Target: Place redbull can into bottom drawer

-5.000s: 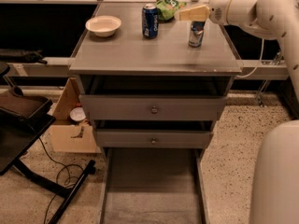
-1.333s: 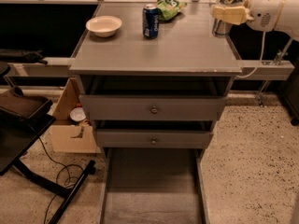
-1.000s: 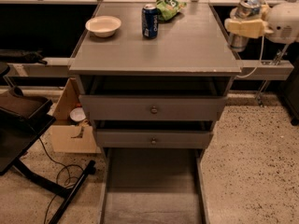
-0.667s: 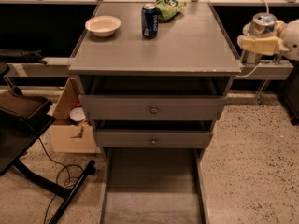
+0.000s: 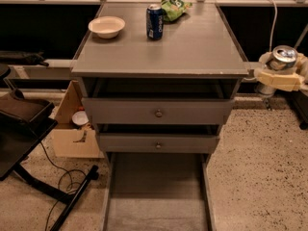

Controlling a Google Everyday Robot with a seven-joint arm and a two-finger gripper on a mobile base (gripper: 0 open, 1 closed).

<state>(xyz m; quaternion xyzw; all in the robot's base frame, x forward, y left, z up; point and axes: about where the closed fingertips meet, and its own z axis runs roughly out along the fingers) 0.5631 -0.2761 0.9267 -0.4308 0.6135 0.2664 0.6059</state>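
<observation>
My gripper (image 5: pixel 280 71) is at the right edge of the view, off the right side of the cabinet and a little above the level of its top. It is shut on the redbull can (image 5: pixel 283 57); only the can's silver top shows above the cream fingers (image 5: pixel 278 78). The bottom drawer (image 5: pixel 158 196) is pulled out at the foot of the cabinet, a long grey tray with a bare flat floor. It lies well below and to the left of the gripper.
On the cabinet top (image 5: pixel 192 47) stand a white bowl (image 5: pixel 107 26), a dark-blue soda can (image 5: pixel 154 21) and a green chip bag (image 5: pixel 173 7). Two knobbed drawers (image 5: pixel 158 111) are slightly open. A cardboard box (image 5: pixel 72 124) and a chair base (image 5: pixel 29 143) are at left.
The gripper has lifted the redbull can off the back right of the cabinet top and carried it right and down, past the cabinet's right edge.
</observation>
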